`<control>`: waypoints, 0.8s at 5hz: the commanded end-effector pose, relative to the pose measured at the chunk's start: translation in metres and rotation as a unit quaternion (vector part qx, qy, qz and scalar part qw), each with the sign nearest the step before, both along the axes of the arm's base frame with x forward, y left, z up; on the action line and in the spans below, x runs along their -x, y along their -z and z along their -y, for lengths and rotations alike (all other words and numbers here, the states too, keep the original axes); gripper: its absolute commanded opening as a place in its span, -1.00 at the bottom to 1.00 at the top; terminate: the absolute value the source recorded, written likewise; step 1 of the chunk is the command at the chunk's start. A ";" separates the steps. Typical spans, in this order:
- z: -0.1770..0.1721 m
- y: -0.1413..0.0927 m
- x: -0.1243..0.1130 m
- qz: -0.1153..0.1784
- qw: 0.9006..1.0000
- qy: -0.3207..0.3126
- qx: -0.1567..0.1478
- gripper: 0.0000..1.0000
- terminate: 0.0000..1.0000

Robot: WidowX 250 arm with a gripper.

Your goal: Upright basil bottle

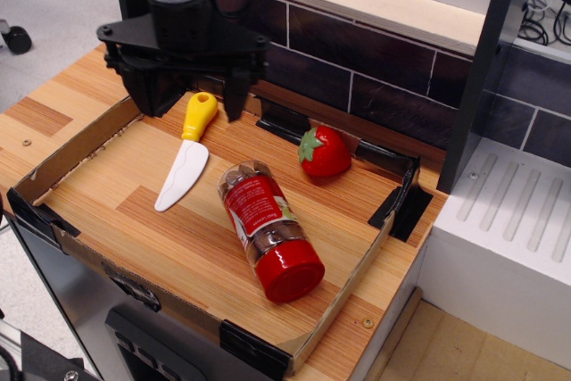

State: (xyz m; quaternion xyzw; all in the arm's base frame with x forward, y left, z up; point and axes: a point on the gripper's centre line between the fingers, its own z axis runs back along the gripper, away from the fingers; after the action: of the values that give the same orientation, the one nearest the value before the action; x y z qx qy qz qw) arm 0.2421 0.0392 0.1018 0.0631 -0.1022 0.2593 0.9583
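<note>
The basil bottle (266,225) lies on its side in the middle of the cardboard tray (80,136). It is a clear jar with a red-and-white label, and its wide red cap (289,280) points toward the tray's front right edge. My black gripper (192,95) hangs open and empty above the tray's back left part, over the yellow handle of a toy knife (186,154). It is up and to the left of the bottle, well apart from it.
A red toy strawberry (324,152) with green leaves sits behind the bottle near the back wall. A dark tiled wall (375,69) runs along the back. A white ridged unit (513,238) and a dark post (482,69) stand at the right.
</note>
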 end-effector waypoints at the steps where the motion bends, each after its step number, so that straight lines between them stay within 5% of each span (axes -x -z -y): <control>1: 0.060 -0.002 0.024 -0.030 0.991 -0.126 0.024 1.00 -1.00; 4: 0.094 0.048 0.030 0.009 0.986 -0.145 0.077 1.00 -1.00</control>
State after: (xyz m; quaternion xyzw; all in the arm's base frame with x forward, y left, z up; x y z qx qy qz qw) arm 0.2010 -0.0516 0.0450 0.0064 -0.0722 0.3988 0.9142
